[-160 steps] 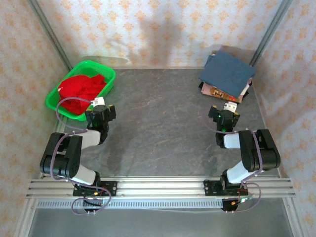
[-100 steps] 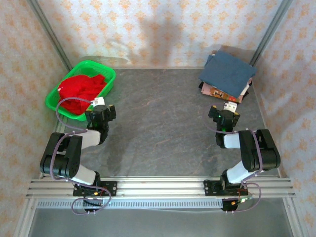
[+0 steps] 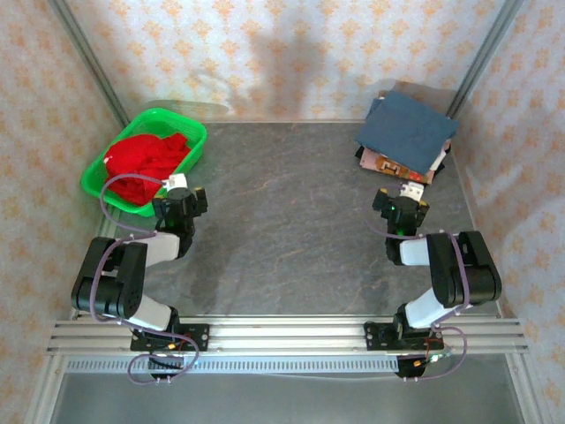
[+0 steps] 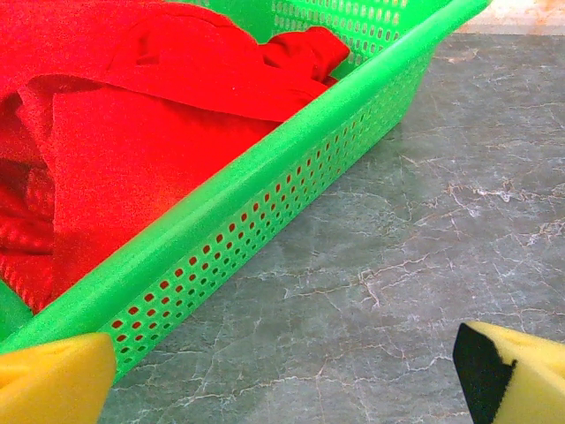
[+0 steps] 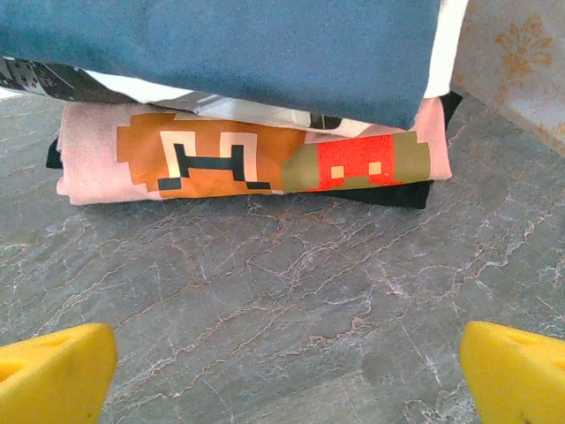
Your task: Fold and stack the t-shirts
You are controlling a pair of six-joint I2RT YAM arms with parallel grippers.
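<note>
The red shirt (image 4: 132, 132) lies crumpled inside the basket (image 4: 291, 146). Our left hand (image 4: 282, 380), wide open and empty, hangs just outside the basket's wall. Our right hand (image 5: 282, 371), equally wide and empty, faces the folded stack (image 5: 247, 150) far across the counter (image 3: 282, 221) from the basket. We should clear the rim first, pinch a raised fold, then lift straight up without dragging the basket.

1. Top external: high, behind the arm bases (image 3: 168, 329), looking down over the whole table (image 3: 291, 234).
2. Left wrist: low, close, facing the far-left green basket (image 4: 265, 212).
3. Right wrist: low, close, facing the far-right t-shirt stack (image 5: 256, 163); the top view shares both.
</note>
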